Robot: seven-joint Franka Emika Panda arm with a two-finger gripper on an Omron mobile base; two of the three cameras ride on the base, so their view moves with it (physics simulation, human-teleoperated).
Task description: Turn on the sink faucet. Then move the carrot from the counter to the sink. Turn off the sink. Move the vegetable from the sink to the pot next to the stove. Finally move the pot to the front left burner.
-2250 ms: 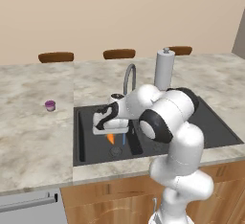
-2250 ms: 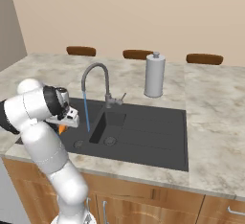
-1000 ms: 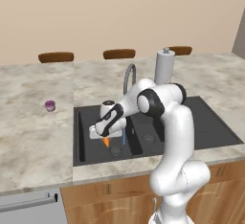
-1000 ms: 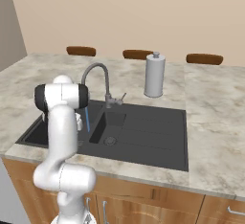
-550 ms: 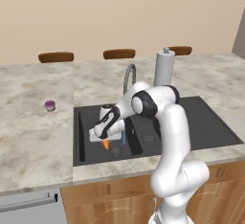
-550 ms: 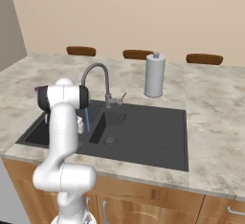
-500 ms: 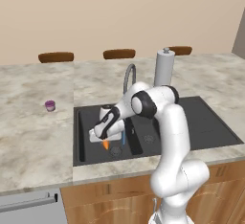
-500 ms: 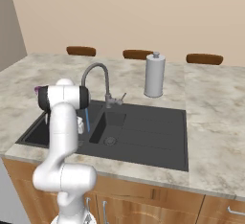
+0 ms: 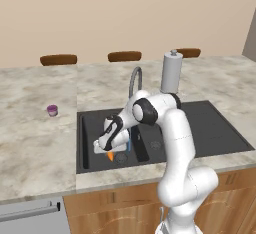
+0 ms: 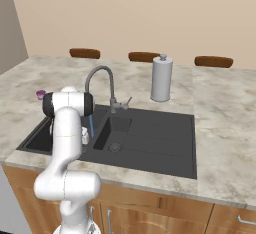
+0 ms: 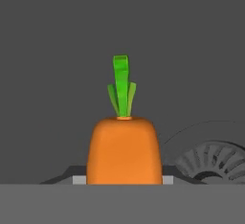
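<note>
A small purple cup (image 9: 52,110) stands at the left of the left base view, and a white paper-towel roll (image 9: 171,73) rises upright right of centre. Three brown chair backs (image 9: 124,56) line the upper part before a beige wall (image 9: 125,13).

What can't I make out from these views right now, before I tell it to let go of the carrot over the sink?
- Tool fingertips: in the hand view the carrot covers them; the left base view is too small.
- Whether the carrot touches the sink floor: the hand hides it in the left base view.
- Carrot and tool in the right base view: the arm blocks them.
</note>
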